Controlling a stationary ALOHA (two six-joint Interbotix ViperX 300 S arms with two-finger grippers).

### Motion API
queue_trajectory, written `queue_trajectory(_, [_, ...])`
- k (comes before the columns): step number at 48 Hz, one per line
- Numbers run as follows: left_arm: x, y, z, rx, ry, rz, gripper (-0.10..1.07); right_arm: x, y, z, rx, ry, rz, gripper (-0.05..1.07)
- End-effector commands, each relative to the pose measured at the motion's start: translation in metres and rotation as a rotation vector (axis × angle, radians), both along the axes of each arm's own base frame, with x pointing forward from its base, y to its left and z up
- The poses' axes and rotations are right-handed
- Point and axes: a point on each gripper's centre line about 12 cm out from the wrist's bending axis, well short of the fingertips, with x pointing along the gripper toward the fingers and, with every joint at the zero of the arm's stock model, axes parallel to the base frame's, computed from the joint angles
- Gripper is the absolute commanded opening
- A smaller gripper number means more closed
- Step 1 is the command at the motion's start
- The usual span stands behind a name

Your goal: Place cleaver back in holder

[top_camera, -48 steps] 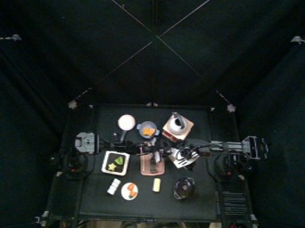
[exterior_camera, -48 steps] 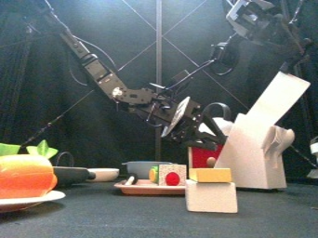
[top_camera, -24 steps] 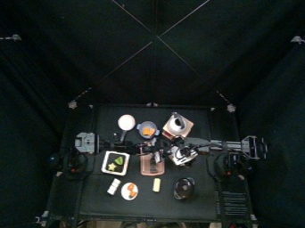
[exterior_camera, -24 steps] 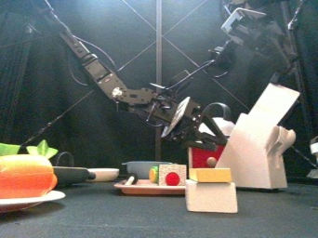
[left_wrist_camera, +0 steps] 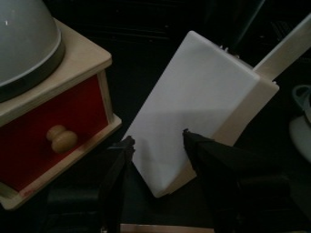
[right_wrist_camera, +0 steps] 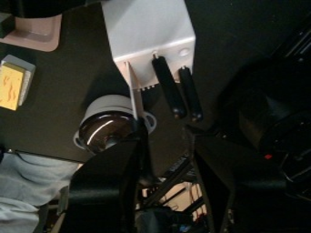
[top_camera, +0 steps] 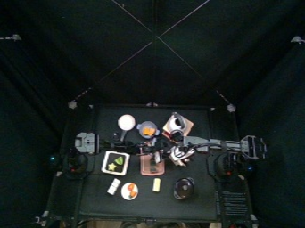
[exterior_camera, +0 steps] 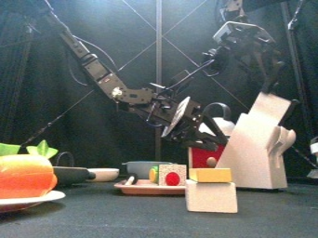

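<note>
Cleaver (exterior_camera: 272, 112) sunk lower into white holder (exterior_camera: 248, 153) than a second ago, blade top tilted up out of slot, right gripper (exterior_camera: 248, 42) now partly open at about the same height, left gripper (left_wrist_camera: 158, 155) unchanged, jaws wide open astride holder's base beside red-drawered grinder (left_wrist_camera: 55, 127).

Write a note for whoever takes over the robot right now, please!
Left gripper: open, jaws on either side of the holder's lower end.
Right gripper: open, just above the cleaver, not holding it.
Cleaver: stands tilted, sticking up out of the holder.
Done: cleaver looks to be back in the holder.
Left: probably only drawing both arms away without knocking it.
</note>
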Motion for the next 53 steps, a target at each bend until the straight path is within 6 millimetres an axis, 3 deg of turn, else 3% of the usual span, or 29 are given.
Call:
queue_trajectory(1, [0.005, 0.0, 0.027, 0.012, -0.063, -0.005, 0.85, 0.001, -0.003, 0.01, -0.023, -0.04, -0.003, 0.8])
queue_trajectory(16, [0.004, -0.001, 0.027, 0.01, -0.062, -0.005, 0.85, -0.001, -0.007, 0.015, -0.055, -0.055, -0.006, 0.82])
queue_trajectory(25, [-0.002, -0.001, 0.032, 0.011, -0.064, -0.005, 0.85, -0.016, -0.007, 0.026, -0.083, -0.088, -0.006, 0.81])
queue_trajectory(39, [-0.029, -0.004, 0.051, 0.013, -0.073, -0.003, 0.85, -0.048, -0.015, 0.033, -0.217, -0.236, 0.0, 0.81])
queue_trajectory(53, [-0.067, -0.021, 0.081, 0.002, -0.106, -0.024, 0.85, -0.052, -0.029, 0.01, -0.408, -0.552, 0.07, 0.81])
